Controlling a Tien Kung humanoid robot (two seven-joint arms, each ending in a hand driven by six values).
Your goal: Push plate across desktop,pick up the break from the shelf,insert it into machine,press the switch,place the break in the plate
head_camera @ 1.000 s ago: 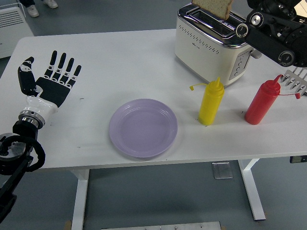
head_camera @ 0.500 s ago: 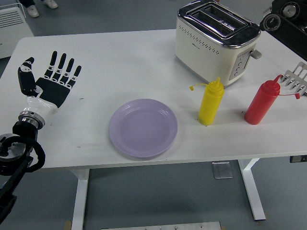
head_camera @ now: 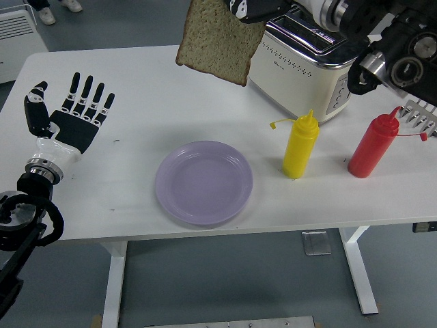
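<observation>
Above the table's far middle, a slice of brown bread (head_camera: 220,41) hangs in the air, held by its upper right corner in the right hand (head_camera: 251,8), whose dark fingers close on the crust at the picture's top edge; only part of that hand shows, so exactly how many fingers pinch the slice is hard to make out. The right arm (head_camera: 382,41) runs in from the upper right corner, passing over the cream and chrome toaster (head_camera: 300,65), which stands on the far right part of the white table (head_camera: 171,89). The bread is clear of the toaster's slots and hangs to the left of them, tilted, with its lower edge well above the tabletop. A lavender plate (head_camera: 203,182) lies flat near the table's front middle, with nothing on it, below the bread and nearer the camera. To its right stands a yellow squeeze bottle (head_camera: 300,145), upright, and further right a red squeeze bottle (head_camera: 373,145), also upright, the two apart from each other. A metal rack (head_camera: 422,116) shows at the right edge just beside the red bottle. The left hand (head_camera: 72,119) hovers palm up above the table's left side, fingers spread and straight, grasping nothing, well apart from the plate.
</observation>
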